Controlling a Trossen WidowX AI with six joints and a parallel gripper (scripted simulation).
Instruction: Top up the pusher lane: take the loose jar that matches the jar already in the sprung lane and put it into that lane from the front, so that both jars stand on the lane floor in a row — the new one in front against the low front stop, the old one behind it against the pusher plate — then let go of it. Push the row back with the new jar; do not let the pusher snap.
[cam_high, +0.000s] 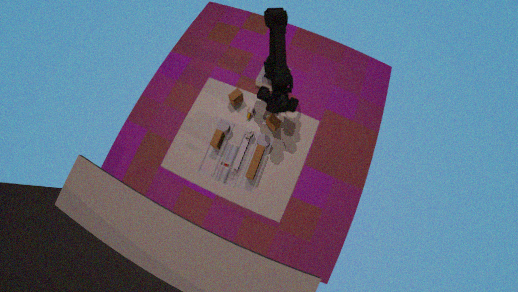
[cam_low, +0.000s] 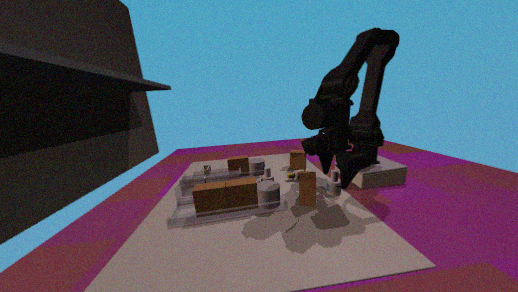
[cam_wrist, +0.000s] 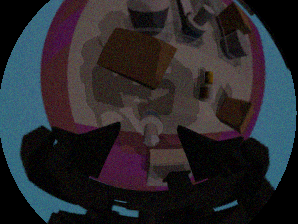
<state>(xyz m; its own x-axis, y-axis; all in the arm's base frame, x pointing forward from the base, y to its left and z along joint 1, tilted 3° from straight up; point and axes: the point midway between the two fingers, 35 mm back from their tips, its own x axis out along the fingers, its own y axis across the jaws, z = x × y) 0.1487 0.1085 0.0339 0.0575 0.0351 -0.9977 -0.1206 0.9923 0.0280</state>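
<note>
Loose jar (cam_low: 333, 187) (cam_wrist: 151, 131) – pale, necked, upright on the tabletop (cam_high: 192, 145) (cam_low: 210, 252) (cam_wrist: 80, 95) near the arm's base, outside the lanes; hidden under the arm in the top view. Claw (cam_high: 278, 103) (cam_low: 335, 179) (cam_wrist: 149, 127) wide open, nothing gripped, 2 fingers around the neck area in the wrist view; contact not confirmed.

Likely job now: line up and close. Main risk is a bad grip: if the claw closes off-centre, 1 finger lands first and tips or shoves the jar. Too high on the narrow neck, and it could swing or slip later when pushing against the spring.

Nearer brown box (cam_high: 273, 122) (cam_low: 307, 189) (cam_wrist: 135, 55) stands close by – a low sideways carry could knock it over. Small yellow-and-black item (cam_high: 249, 115) (cam_low: 291, 175) (cam_wrist: 208, 77) could get dragged the same way.

Match looks like the necked jar (cam_high: 249, 135) (cam_low: 268, 174) (cam_wrist: 202, 15) in the middle lane; fine markings too dark to check. At insertion: coming in too low catches the front stop, coming in crooked jams or topples the old jar. Letting go before the new jar is down behind the stop could let the pusher snap both forward.
</note>
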